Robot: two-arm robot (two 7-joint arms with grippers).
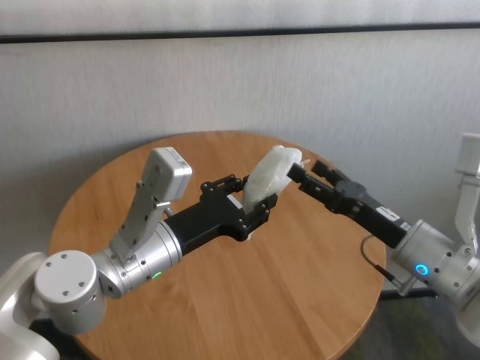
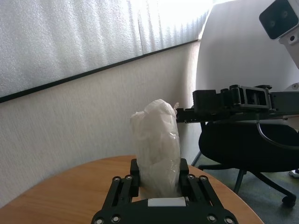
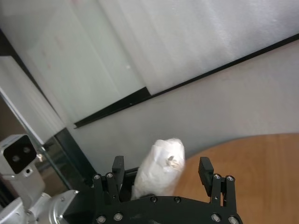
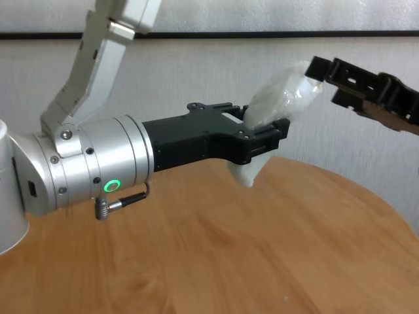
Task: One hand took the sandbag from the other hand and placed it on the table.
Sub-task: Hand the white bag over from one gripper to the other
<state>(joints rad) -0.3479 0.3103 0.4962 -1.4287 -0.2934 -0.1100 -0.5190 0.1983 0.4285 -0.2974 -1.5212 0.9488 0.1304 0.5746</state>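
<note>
My left gripper point(image 1: 251, 204), black on a thick silver wrist with a green ring light, is shut on the lower end of the white lumpy sandbag point(image 1: 274, 176) and holds it tilted upward above the round wooden table point(image 1: 300, 292). My slim black right gripper point(image 1: 303, 169) is open, with its fingers on either side of the sandbag's upper tip. In the right wrist view the sandbag point(image 3: 159, 161) sits between the spread fingers point(image 3: 205, 169). In the left wrist view the sandbag point(image 2: 159, 140) stands upright between the fingers point(image 2: 185, 171). The chest view shows the sandbag point(image 4: 281, 98) well above the table point(image 4: 262, 248).
A pale wall with a dark rail runs behind the table. A black office chair point(image 2: 243, 144) stands beyond the table's right edge. My left arm's white elbow link point(image 1: 157, 191) rises over the table's left part.
</note>
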